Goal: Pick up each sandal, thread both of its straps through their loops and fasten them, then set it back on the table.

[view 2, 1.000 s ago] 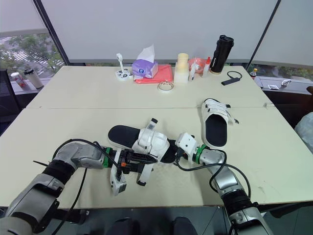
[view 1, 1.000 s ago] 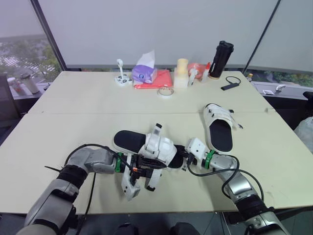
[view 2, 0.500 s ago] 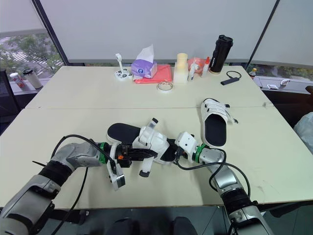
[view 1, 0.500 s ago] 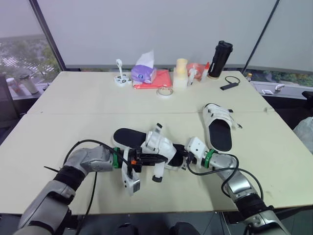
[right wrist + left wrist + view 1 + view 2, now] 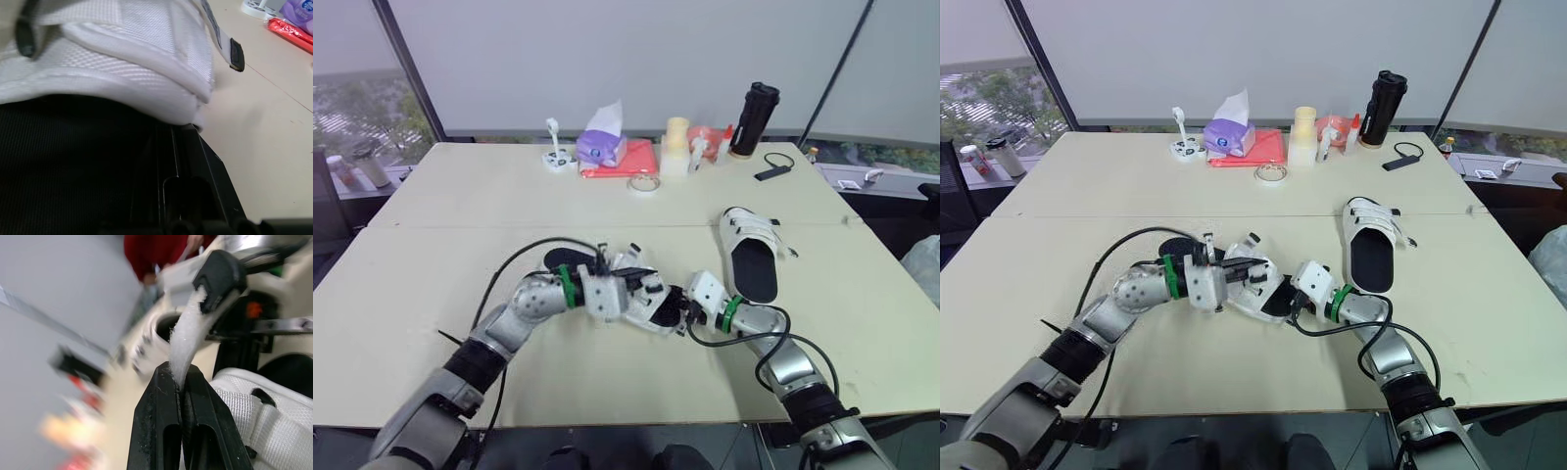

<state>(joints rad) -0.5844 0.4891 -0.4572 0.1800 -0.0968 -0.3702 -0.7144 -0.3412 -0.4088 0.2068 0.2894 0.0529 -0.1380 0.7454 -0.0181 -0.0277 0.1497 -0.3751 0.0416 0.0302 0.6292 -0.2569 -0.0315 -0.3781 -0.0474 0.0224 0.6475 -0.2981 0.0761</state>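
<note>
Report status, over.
Left gripper shut on strap. Right gripper at sole of same sandal. Other sandal lies apart on table.

You have two sandals: near sandal, right sandal. At the far edge: one flask, one tissue box, one tape roll.
</note>
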